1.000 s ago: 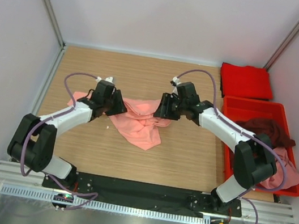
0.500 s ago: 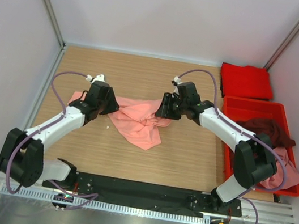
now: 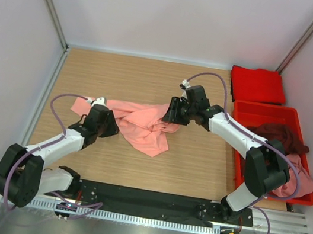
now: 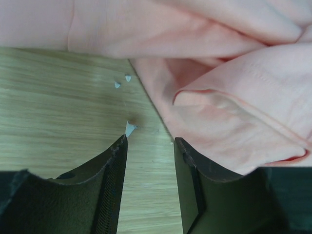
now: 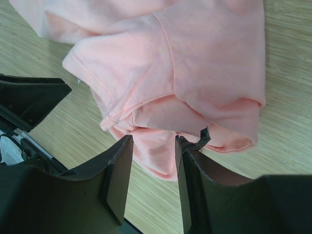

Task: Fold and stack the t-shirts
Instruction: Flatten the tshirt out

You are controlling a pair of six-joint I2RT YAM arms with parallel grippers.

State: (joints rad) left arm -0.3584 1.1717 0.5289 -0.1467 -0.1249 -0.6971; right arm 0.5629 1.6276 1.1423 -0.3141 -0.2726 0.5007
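1. Left wrist view: left gripper (image 4: 148,139) jaws parted, empty. Bare table (image 4: 58,107) shows between them, with the salmon-pink t-shirt (image 4: 234,117) just beside.
2. Right gripper (image 5: 153,139) jaws parted over its crumpled edge; no grip evident.
3. Shirt lies crumpled mid-table, between both arms.

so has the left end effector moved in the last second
Yes. The left end effector has drawn back toward the near edge of the table, further from its far edge, and now sits at the salmon-pink t-shirt's edge.
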